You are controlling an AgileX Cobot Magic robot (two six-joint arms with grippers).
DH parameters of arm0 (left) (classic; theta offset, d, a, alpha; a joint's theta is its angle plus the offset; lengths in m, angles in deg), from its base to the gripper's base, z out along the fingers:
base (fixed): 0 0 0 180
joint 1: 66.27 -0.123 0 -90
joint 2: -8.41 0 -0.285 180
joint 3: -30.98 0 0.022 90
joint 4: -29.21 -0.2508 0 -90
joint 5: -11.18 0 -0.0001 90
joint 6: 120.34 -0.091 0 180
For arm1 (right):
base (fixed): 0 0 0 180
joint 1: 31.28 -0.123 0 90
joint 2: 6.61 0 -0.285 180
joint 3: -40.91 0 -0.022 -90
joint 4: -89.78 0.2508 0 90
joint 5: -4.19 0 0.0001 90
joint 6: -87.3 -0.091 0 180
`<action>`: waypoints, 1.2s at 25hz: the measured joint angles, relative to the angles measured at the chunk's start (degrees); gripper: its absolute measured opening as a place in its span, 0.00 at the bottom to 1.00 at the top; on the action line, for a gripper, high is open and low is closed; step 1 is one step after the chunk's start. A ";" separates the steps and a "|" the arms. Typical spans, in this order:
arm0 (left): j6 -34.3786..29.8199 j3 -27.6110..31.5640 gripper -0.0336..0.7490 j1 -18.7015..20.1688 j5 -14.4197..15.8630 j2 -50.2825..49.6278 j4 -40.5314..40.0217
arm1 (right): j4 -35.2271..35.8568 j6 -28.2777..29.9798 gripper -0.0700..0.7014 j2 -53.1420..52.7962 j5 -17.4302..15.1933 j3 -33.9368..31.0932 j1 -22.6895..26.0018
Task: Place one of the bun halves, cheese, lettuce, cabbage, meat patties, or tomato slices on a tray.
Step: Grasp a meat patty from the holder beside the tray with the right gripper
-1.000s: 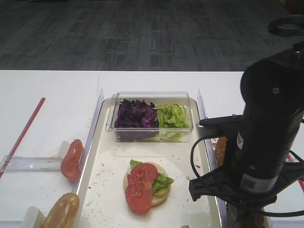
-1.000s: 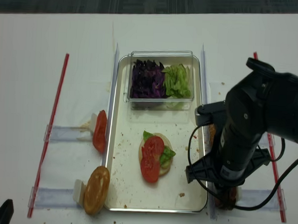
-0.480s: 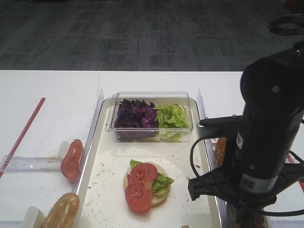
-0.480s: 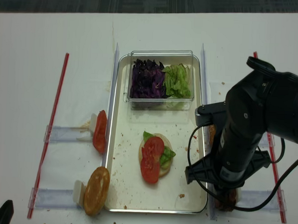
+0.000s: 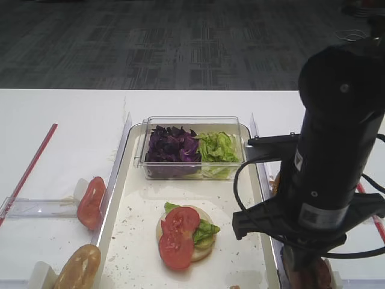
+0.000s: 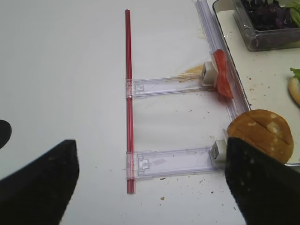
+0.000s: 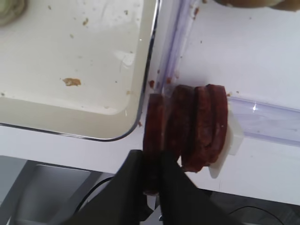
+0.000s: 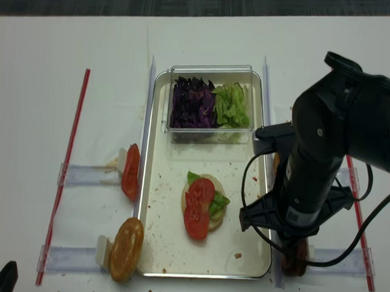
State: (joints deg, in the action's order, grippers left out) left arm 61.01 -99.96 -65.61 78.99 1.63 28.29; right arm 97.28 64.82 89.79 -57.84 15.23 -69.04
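Observation:
Several meat patties [image 7: 201, 126] stand on edge in a clear rack just right of the tray [image 7: 70, 108]. My right gripper [image 7: 152, 161] is shut on the leftmost patty [image 7: 153, 122], with a black finger on each face. From overhead the right arm [image 8: 318, 165] hides the gripper, and only the patties [image 8: 295, 262] show below it. On the tray [image 8: 160, 242] lies a bun half with lettuce and two tomato slices [image 8: 198, 205]. My left gripper [image 6: 150, 187] hangs open over bare table, holding nothing.
A clear box on the tray's far end holds cabbage [image 5: 171, 144] and lettuce [image 5: 218, 146]. Left of the tray, clear racks carry a tomato slice [image 6: 221, 79] and a bun half [image 6: 260, 133]. A red strip [image 6: 127, 93] runs along the table's left side.
The right arm has risen a little and shifted slightly left toward the tray, its gripper staying shut. Nothing else has moved.

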 joint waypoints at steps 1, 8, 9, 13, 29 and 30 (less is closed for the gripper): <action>0.00 0.00 0.83 0.00 0.00 0.00 0.00 | 0.11 0.00 0.26 -0.18 -0.24 0.35 0.00; 0.00 0.00 0.83 0.00 0.00 0.00 0.00 | 0.15 0.00 0.26 -2.07 -1.98 3.01 0.00; 0.00 0.00 0.83 0.00 0.00 0.00 0.00 | 0.15 0.00 0.26 -2.20 -2.21 3.22 0.00; 0.00 0.00 0.83 0.00 0.00 0.00 0.00 | 0.15 0.00 0.26 -2.29 -2.54 3.24 0.00; 0.00 0.00 0.83 0.00 0.00 0.00 0.00 | 0.64 7.53 0.26 -3.40 1.49 3.34 0.00; 0.00 0.00 0.83 0.00 0.00 0.00 0.00 | 0.79 8.35 0.26 -3.50 2.20 3.34 0.00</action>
State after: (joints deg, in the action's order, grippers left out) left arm 61.01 -99.96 -65.61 78.99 1.63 28.29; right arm 98.07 73.17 86.29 -55.64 18.56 -69.04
